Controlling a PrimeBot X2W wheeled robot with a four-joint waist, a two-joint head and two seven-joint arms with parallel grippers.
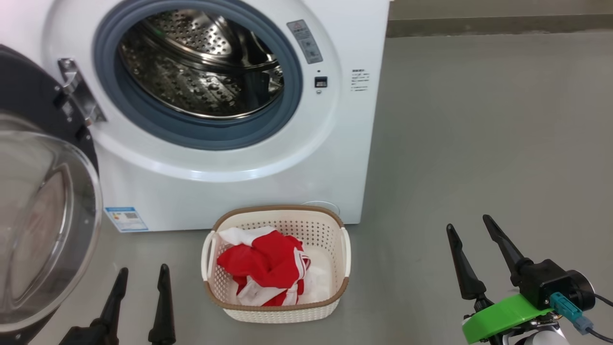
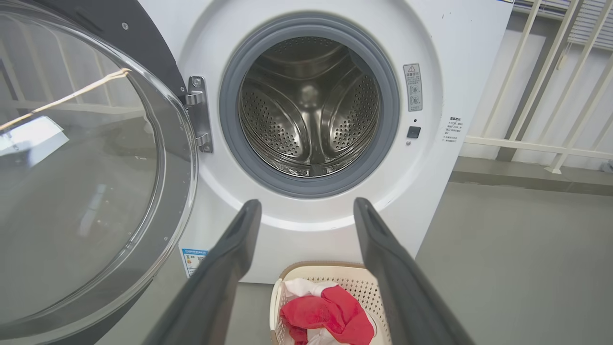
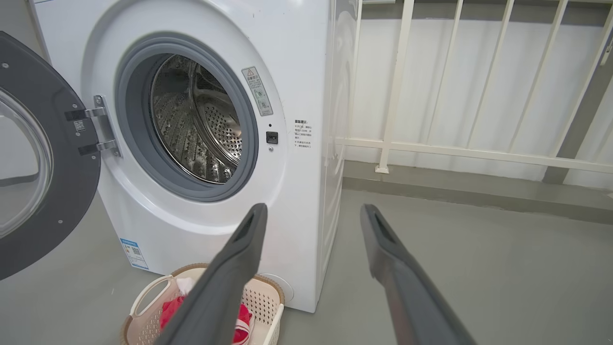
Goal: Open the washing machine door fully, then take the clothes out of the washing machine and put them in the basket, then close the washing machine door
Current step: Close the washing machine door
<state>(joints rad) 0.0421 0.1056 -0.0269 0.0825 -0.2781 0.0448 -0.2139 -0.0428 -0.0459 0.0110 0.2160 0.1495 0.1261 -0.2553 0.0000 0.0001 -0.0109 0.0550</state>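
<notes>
The white washing machine (image 1: 239,182) stands with its door (image 1: 43,215) swung wide to the left, glass bowl facing out. Its steel drum (image 1: 201,62) holds nothing I can see. On the floor in front sits the cream basket (image 1: 225,297) with the red and white clothes (image 1: 268,268) heaped inside. My left gripper (image 1: 143,275) is open at the lower left, between door and basket. My right gripper (image 1: 471,227) is open at the lower right, well to the right of the basket. The left wrist view looks into the drum (image 2: 309,105) with the basket (image 2: 357,278) and clothes (image 2: 330,314) below.
Grey floor (image 1: 479,143) stretches to the right of the machine. A low ledge (image 1: 498,24) runs along the back, and a white railing (image 3: 474,153) stands behind it. The open door (image 3: 43,158) juts out to the left of the machine.
</notes>
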